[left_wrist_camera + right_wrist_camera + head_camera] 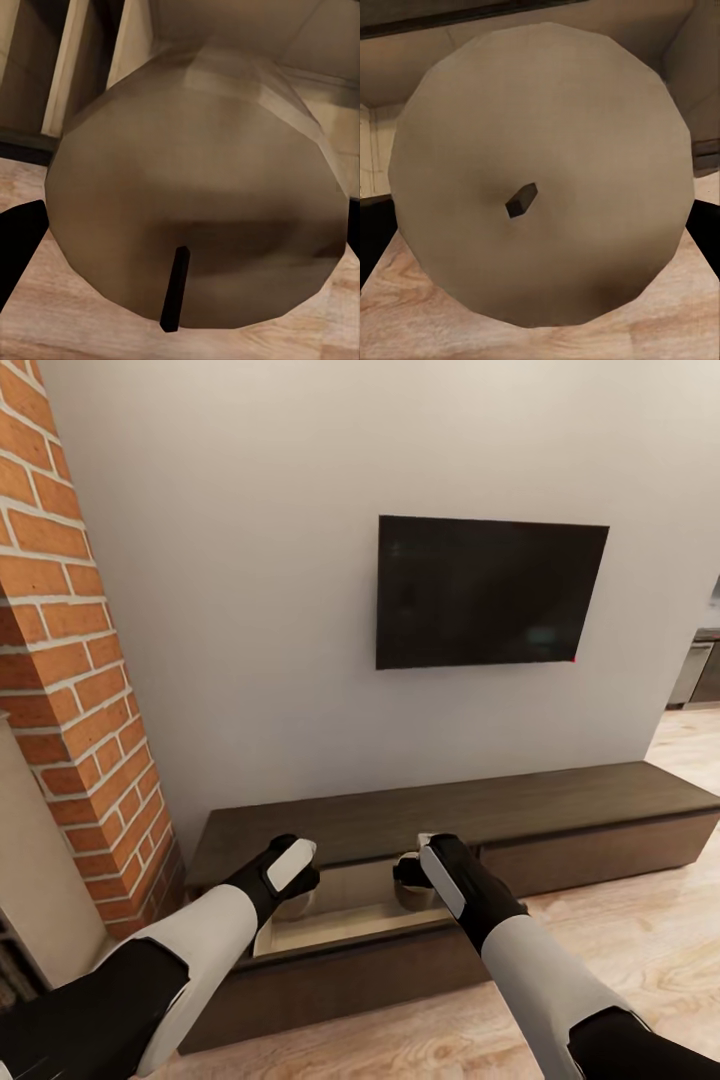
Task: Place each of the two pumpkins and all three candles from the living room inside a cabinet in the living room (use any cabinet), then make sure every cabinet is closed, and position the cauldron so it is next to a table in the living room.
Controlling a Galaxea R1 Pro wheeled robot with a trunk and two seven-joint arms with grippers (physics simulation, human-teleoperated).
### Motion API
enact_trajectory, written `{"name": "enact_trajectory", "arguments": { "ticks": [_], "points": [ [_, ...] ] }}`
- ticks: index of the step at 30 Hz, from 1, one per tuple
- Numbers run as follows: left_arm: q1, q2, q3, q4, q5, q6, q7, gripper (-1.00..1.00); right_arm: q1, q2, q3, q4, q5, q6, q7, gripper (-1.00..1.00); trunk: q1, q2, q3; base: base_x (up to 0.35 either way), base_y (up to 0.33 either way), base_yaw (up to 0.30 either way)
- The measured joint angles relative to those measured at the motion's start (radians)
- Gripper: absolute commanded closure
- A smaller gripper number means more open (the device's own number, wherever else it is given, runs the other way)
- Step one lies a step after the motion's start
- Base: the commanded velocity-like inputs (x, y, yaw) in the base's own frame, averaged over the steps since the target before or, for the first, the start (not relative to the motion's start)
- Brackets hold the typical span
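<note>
Left hand (285, 885): clenched on a candle (195, 195), directly above the open drawer (340, 930) of the cabinet (450, 815).
Right hand (415, 880): grasping the other candle (540, 172), wick up, over the same drawer.
Drop: straight down, both.

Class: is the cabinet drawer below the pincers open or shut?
Open. The drawer stands pulled out from the cabinet, its pale inside showing.
</note>
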Motion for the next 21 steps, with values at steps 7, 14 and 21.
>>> {"name": "enact_trajectory", "arguments": {
  "ticks": [7, 14, 21],
  "points": [
    [0.0, -0.003, -0.003, 0.011, 0.006, -0.017, -0.096, 1.0, 0.0, -0.003, 0.012, -0.005, 0.004, -0.065, 0.045, 1.0, 0.027, -0.049, -0.022, 0.0, 0.0, 0.0],
    [0.0, 0.001, 0.001, 0.066, -0.004, -0.151, -0.187, 1.0, 0.0, -0.004, 0.081, -0.003, 0.012, -0.134, 0.067, 1.0, 0.054, -0.098, -0.044, 0.0, 0.0, 0.0],
    [0.0, 0.004, -0.001, 0.107, -0.015, -0.168, -0.189, 1.0, 0.0, -0.001, 0.086, -0.005, 0.012, -0.135, 0.065, 1.0, 0.081, -0.147, -0.066, 0.0, 0.0, 0.0]
  ]
}}
